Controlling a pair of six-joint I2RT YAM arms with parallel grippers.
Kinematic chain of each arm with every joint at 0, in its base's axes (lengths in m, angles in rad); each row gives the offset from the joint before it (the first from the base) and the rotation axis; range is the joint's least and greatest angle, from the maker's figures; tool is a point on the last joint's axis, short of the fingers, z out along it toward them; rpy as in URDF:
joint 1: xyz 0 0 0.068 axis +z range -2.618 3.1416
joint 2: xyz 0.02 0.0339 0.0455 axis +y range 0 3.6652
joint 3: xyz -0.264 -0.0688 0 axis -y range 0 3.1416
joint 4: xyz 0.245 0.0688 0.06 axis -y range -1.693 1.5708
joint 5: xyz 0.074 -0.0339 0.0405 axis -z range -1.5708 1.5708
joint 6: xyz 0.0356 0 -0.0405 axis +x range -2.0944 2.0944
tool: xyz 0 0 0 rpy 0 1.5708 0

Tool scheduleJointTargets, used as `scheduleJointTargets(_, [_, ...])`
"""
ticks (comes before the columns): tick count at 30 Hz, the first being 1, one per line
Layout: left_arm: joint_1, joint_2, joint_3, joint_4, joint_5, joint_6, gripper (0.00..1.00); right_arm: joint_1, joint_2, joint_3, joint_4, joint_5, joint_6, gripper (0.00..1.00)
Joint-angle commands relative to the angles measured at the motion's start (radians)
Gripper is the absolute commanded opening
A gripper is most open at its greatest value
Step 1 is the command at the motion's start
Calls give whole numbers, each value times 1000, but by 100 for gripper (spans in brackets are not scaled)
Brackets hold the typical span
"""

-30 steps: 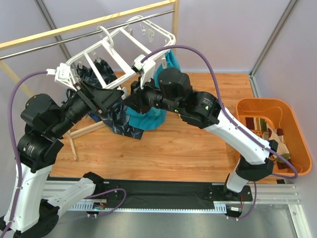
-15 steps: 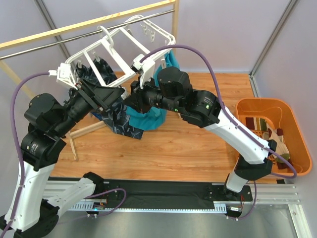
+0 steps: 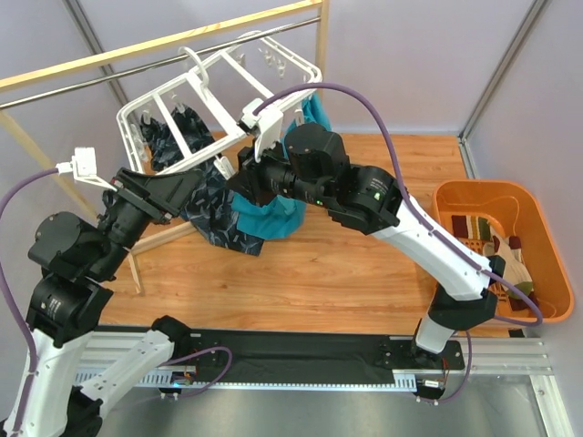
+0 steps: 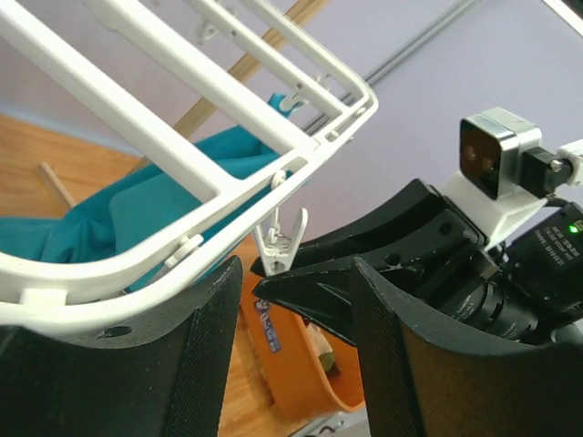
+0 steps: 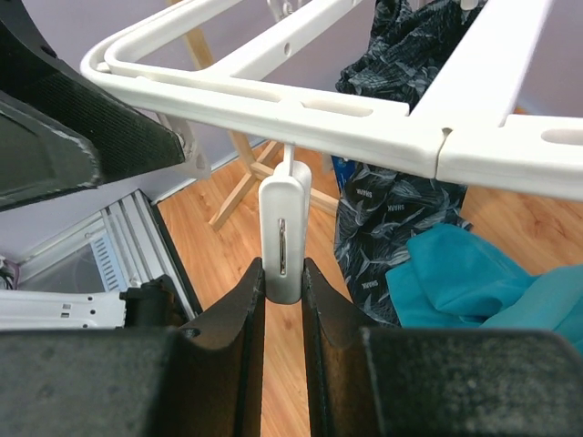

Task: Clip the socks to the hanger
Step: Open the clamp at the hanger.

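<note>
"What do the arms look like?"

"The left arm [image 3: 50, 350] and right arm [image 3: 428, 246] match: white shells, bulky black joint housings."

"Cables?"

"A purple cable [image 3: 339, 87] loops to a white camera block [image 3: 80, 164] at each wrist."

"The ends?"

"The left gripper [image 4: 291, 291] and right gripper [image 5: 282, 305] have black fingers [image 4: 196, 364] with fine-textured pads. A green light [image 4: 573, 229] glows on the right arm."

Legible text: none confirmed in any view.

Right wrist view: the dark navy patterned cloth [image 5: 387, 223] carries short white printed words repeated across its fabric. The letters are small and distorted by folds, so they cannot be read with certainty.

Left wrist view: the orange bin [image 4: 305, 387] bears a blue label [image 4: 267, 330] with pale characters, too blurred to read.

Top view: no lettering resolves on either item.
</note>
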Motion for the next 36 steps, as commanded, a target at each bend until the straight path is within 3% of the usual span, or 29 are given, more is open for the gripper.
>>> scheduleJointTargets(1, [-17, -10, -47, 103, -49, 16, 59, 10, 16, 56, -10, 28, -16, 0])
scheduleJointTargets(7, [-155, -80, -179, 249, -241, 62, 62, 2, 22, 58, -19, 39, -11, 0])
scheduleJointTargets(14, [-432, -27, -221, 436, -509, 272, 67, -21, 8, 53, -33, 18, -6, 0])
scheduleJointTargets(18, [-454, 28, -161, 386, -557, 280, 66, -23, 2, 61, -47, 1, -8, 0])
scheduleJointTargets(24, [-454, 16, -187, 365, -649, 220, 65, -23, -21, 47, -47, 1, -5, 0])
scheduleJointTargets(27, [-454, 7, -225, 451, -646, 210, 63, -21, -19, 53, -47, -13, 0, 0])
scheduleJointTargets(36, [-454, 59, -159, 412, -614, 154, 60, -23, -16, 66, -54, -22, -8, 0])
